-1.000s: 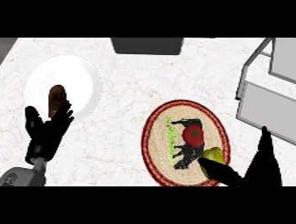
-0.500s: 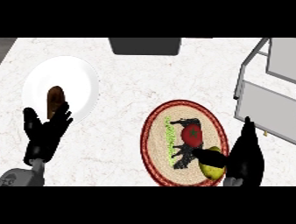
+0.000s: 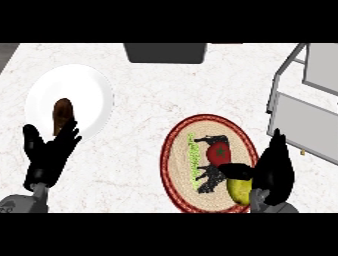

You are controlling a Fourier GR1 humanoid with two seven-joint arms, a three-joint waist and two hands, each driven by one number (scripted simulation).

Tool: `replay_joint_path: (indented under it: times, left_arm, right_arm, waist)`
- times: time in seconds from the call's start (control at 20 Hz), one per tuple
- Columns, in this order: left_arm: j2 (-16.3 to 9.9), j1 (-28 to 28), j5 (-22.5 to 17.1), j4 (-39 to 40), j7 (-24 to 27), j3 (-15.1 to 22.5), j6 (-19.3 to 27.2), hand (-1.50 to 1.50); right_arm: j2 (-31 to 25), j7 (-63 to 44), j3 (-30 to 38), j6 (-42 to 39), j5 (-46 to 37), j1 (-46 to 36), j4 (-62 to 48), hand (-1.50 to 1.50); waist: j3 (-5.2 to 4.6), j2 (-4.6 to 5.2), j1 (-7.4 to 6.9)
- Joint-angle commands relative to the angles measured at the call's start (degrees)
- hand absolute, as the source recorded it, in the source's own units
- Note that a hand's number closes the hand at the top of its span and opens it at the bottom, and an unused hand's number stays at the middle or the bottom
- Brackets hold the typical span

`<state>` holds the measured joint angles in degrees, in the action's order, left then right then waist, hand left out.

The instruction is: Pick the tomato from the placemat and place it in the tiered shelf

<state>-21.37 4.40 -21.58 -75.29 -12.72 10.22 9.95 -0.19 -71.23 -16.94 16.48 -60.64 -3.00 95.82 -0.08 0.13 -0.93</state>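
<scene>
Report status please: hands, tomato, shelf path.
Right hand over placemat edge, thumb near tomato, gripping yellow-green fruit. Left hand open, resting by white plate. Yellow-green fruit in right hand. Tiered shelf right, nothing between.

Light is even and bright across the pale marbled counter (image 3: 157,90), with no clear source direction. The white plate (image 3: 91,95) reads almost flat white, without a glare spot. Shadows are faint: a soft grey rim under the shelf (image 3: 312,125) near the counter's right edge. Both black hands lose inner detail in their darkness. Nothing looks blurred by motion; straight edges stay straight toward the corners.
</scene>
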Motion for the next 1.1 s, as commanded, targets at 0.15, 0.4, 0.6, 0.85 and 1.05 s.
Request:
replay_joint_path:
  times: [0.15, 0.4, 0.6, 0.85, 1.05]
  left_arm:
    - [-0.1, 0.0, 0.6, 0.9, 1.1, -0.6, -0.6, 0.00]
    - [2.7, 1.0, 1.6, 1.6, 0.1, 0.3, 1.9, 0.00]
    - [0.6, 1.1, 0.7, 1.0, -0.1, -1.5, 0.1, 0.00]
    - [1.2, -1.1, 1.3, -1.1, -0.4, -0.5, 0.2, 0.00]
    - [2.5, 1.1, 1.4, 1.0, 0.4, -0.9, -0.3, 0.00]
  right_arm:
    - [0.2, -14.0, -0.2, 3.2, 0.6, -5.3, -7.7, -1.50]
    - [0.2, -14.0, 1.7, 2.6, 0.1, -5.1, -9.4, -1.50]
    - [0.2, -14.0, 1.8, 4.4, -1.8, -5.1, -12.4, -1.50]
    - [0.2, -14.0, 1.6, 9.7, -1.1, -8.8, -17.2, -1.50]
    - [0.2, -14.0, 0.5, 9.6, -1.0, -11.1, -19.7, -1.50]
  waist:
    - [-0.05, 0.08, -0.18]
    - [-0.03, -0.03, 0.76]
    - [-0.02, -0.03, 0.47]
    - [0.08, -0.01, -0.36]
    - [0.02, 0.11, 0.07]
